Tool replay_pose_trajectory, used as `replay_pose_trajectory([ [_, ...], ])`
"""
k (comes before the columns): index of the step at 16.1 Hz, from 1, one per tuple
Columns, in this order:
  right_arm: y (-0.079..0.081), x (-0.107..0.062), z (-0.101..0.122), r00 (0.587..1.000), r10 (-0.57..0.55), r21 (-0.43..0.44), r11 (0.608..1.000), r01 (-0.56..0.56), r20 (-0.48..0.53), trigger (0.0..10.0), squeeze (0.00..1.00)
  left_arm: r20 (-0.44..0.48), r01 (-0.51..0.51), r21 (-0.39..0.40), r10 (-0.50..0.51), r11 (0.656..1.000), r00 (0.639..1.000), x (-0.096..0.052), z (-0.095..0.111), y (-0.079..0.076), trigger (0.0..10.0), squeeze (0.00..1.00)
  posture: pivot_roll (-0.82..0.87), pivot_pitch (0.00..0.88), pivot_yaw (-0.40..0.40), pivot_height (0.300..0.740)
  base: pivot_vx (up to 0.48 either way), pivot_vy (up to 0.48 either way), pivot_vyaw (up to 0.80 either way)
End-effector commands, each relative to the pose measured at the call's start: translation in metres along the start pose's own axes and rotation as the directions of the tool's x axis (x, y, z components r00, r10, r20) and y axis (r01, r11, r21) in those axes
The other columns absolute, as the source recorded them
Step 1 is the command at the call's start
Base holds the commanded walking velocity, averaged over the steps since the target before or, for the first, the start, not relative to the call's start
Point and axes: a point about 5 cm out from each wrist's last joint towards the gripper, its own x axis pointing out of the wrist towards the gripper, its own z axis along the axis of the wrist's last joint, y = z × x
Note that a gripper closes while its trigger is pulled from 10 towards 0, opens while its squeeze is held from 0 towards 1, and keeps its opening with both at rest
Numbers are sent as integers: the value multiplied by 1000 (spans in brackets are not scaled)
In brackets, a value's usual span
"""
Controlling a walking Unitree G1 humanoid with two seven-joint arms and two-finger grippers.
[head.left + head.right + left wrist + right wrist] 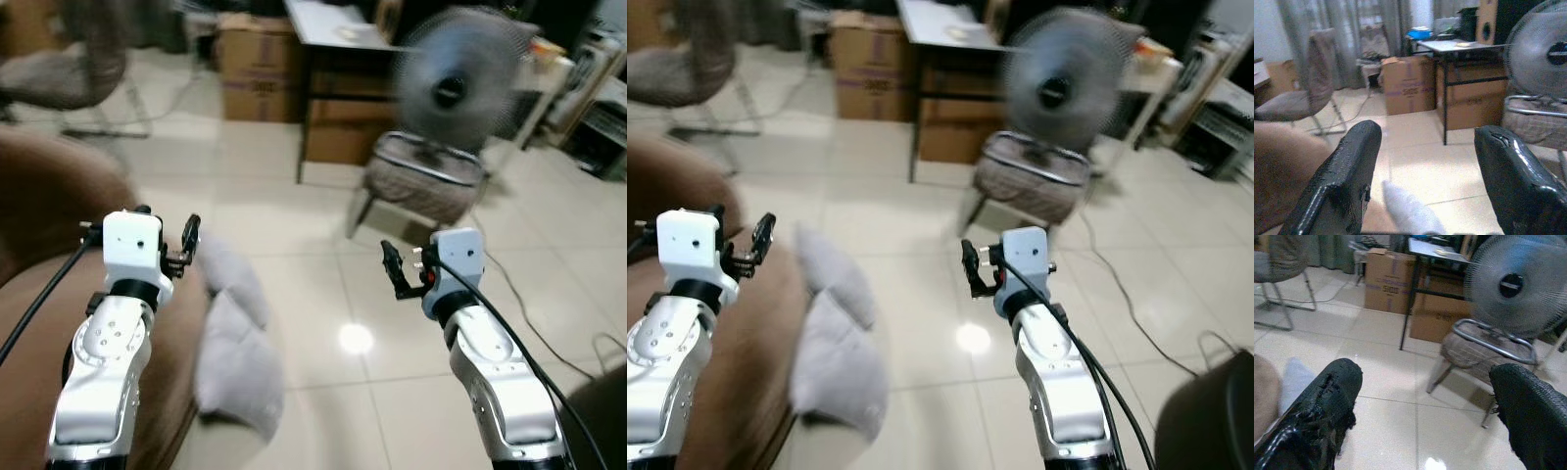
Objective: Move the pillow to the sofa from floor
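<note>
**Grey pillow leaning against the brown sofa, both grippers raised and empty**

A tiled room is seen from the robot's head, slightly blurred. A pale grey pillow (235,343) is seen low on the left, resting on the cream tile floor (323,294) and propped against the front edge of the brown sofa (39,294); it has not been lifted onto the seat. Its upper end is tilted toward the sofa arm.

The left gripper (190,238) is held up over the sofa's edge, just above and beside the top of the pillow, without touching it. In the left wrist view its two black fingers (1344,181) are seen spread wide apart, with the tip of the pillow (1408,210) showing between them and nothing gripped.

The right gripper (394,266) is held over bare floor, well apart from the pillow. Its fingers (1312,421) are likewise spread, holding nothing.

Behind the grippers, a standing fan (460,78) is placed by a padded metal-framed stool (426,181). Further back, a dark-legged table (338,39) and cardboard boxes (257,69) are seen, with a chair (69,69) at the far left.
</note>
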Motion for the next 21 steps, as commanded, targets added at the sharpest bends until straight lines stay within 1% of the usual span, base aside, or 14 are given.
replay_pose_trajectory([
  [1, -8, -1, 2, 1000, -22, -13, 1000, 22, 11, 10000, 0, 2, 24, -2, -24, 1000, 1000, 1, 1, -5, 10000, 0, 35, 0, -66, 740, 412, 0, 0],
  [6, -8, -2, 1, 1000, -17, -2, 1000, 17, 5, 10000, 0, 0, 28, 1, -28, 1000, 1000, 1, 0, -5, 10000, 0, 36, 0, -68, 740, 394, 0, 0],
  [9, -10, -3, -1, 1000, -31, 0, 1000, 31, -1, 10000, 0, -4, 38, -10, -38, 999, 999, 1, -1, -9, 10000, 0, 31, 0, -62, 736, 0, 0, 0],
  [13, -11, -5, -2, 1000, -29, -6, 1000, 29, 8, 10000, 0, -15, 53, 19, -53, 998, 998, -2, -6, -10, 10000, 0, 31, 0, -63, 691, 0, 0, 0],
  [21, -12, -5, -5, 1000, -11, 11, 1000, 11, 0, 10000, 0, -11, 69, 14, -69, 997, 998, -2, -8, -15, 10000, 0, 35, 0, -69, 611, 0, 0, 0],
])
